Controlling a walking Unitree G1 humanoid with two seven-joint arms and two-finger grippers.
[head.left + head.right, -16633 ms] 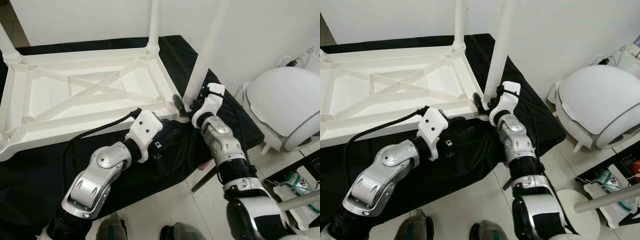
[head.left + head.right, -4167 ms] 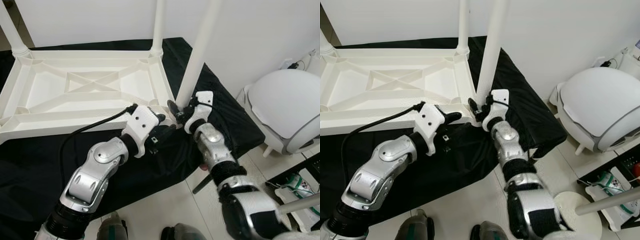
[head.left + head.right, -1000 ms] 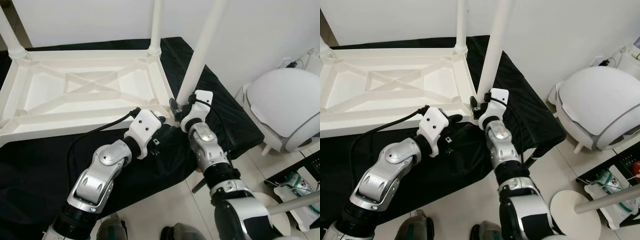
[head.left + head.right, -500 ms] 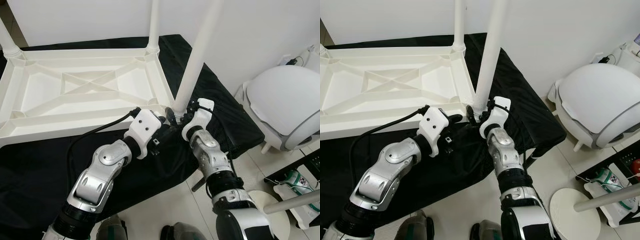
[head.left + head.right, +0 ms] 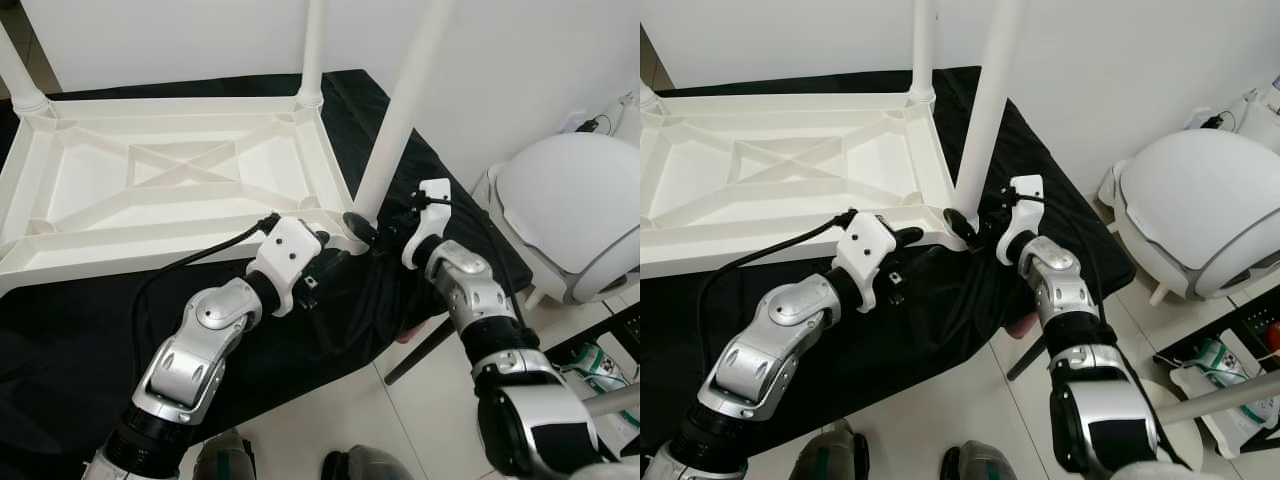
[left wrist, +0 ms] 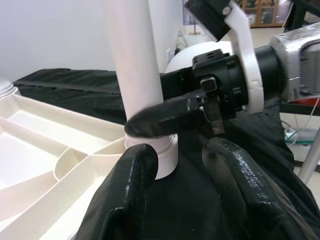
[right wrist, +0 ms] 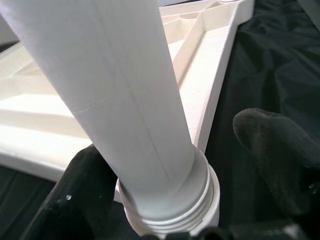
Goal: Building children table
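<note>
At the near right corner of the upturned children's table [image 5: 180, 190], the right claw [image 5: 372, 232] is seen with its two black fingers spread wide on either side of the base of the near-right leg [image 5: 400, 110]; in the right wrist view the white tube [image 7: 125, 100] passes between the fingers with a gap visible on at least one side, so the claw is judged open around the leg and not clamped on it. The left claw [image 6: 182, 165] is held just beside the same corner, its fingers parted and empty, pointed at the socket collar [image 6: 162, 155] where the leg enters the frame.

The leg is seated in its corner socket and stands roughly upright, with threaded rings visible at its foot [image 7: 170, 210]; whether it is fully tightened cannot be told. Further out, the far right leg [image 5: 312, 50] and a leg at the far left corner [image 5: 20, 75] are already standing in their sockets. The fourth corner lies beyond the picture edge, so its state is unknown.

The table rests underside up on a counter covered with black cloth [image 5: 80, 330]. As a judgement, most of the assembly is done: what seems left is securing this leg, checking the remaining corner, and turning the table upright.
</note>
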